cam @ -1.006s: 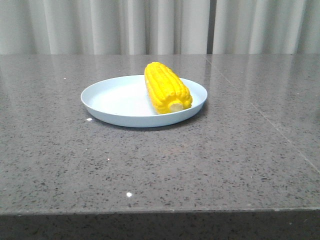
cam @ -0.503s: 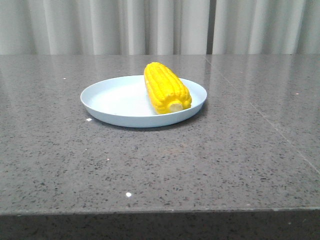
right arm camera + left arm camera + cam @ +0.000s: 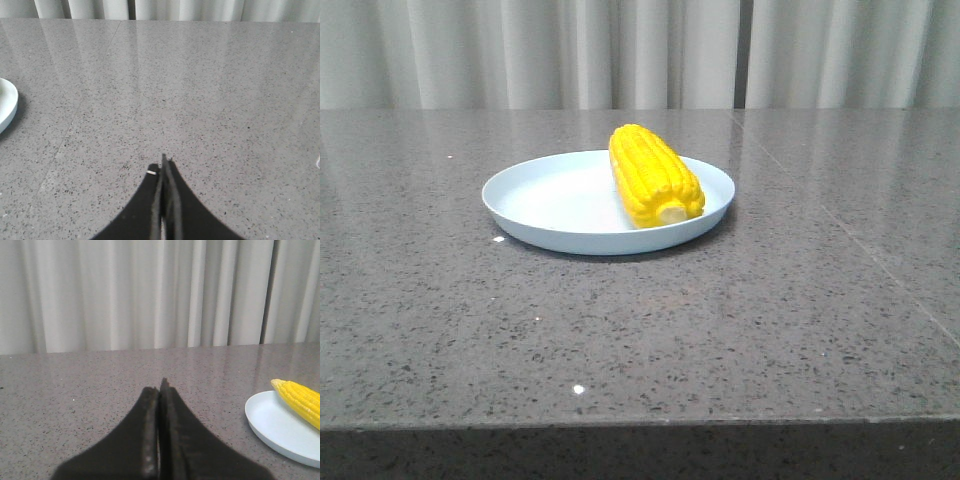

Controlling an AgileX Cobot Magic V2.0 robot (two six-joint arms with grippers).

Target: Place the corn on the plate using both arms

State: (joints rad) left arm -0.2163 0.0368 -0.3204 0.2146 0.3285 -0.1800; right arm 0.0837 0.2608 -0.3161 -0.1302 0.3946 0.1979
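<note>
Toward the worktop's [image 3: 640, 330] far edge, corn [image 3: 655, 176] on plate [image 3: 535, 200], stub near rim; could roll off if nudged; left claw [image 3: 159, 385] and right claw [image 3: 164, 162] pressed together, empty.

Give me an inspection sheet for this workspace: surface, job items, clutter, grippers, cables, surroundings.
Surface: grey speckled stone table, with a seam line running along its right part.
Job's things: corn lies inside the plate, on its right half, pale stub end toward the camera. Plate sits flat on the table.
Clutter: nothing seen.
Grippers: left gripper shut, empty, off to the plate's left. Right gripper shut, empty, over bare table to the plate's right. Neither shows in the front view.
Cables: nothing seen.
Surroundings: pale pleated curtain behind the table.
</note>
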